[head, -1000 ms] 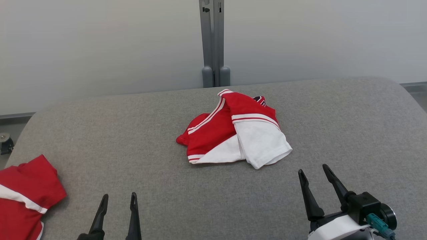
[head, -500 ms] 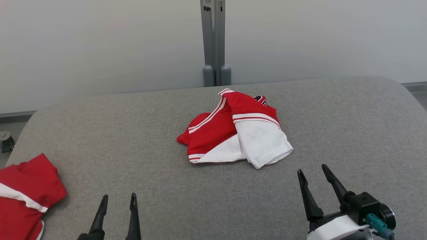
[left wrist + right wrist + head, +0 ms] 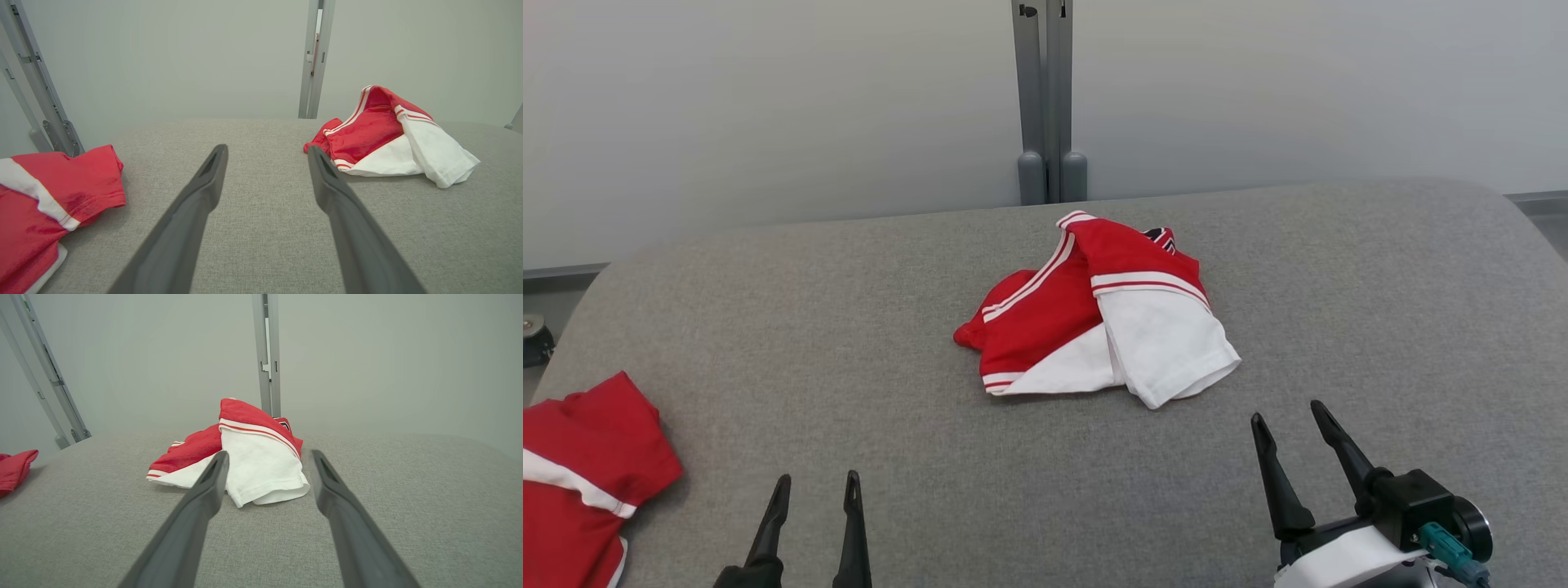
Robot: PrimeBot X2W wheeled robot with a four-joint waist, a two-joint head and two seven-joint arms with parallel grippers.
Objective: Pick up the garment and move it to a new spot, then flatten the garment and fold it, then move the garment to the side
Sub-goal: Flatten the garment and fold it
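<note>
Left gripper (image 3: 817,478) sits at 7 o'clock in the head view and right gripper (image 3: 1286,412) at 5 o'clock. Both have their 2 dark fingers spread wide with nothing between them, hovering over bare grey bench (image 3: 849,343).

At 10 o'clock from the right gripper, near the bench's middle, lies the garment (image 3: 1094,318). It is a crumpled red-and-white heap with a white panel folded over the near side and a striped red part humped up behind. No pickup has begun.

The main risk is the grasp. The heap is layered, so a pinch at the near white edge could lift 1 flap and leave the rest dragging on the cloth surface. It could also catch several layers at once, and then the piece would not open out for flattening.

A second red garment (image 3: 580,465) lies at 8 o'clock, close beside the left gripper, and a careless sweep could snag it. The path from the right gripper to the heap looks open.

Beyond the bench's far edge at 12 o'clock a grey post (image 3: 1045,90) rises against the pale wall (image 3: 768,114). A small dark object (image 3: 533,339) at 9 o'clock may be a castor.
</note>
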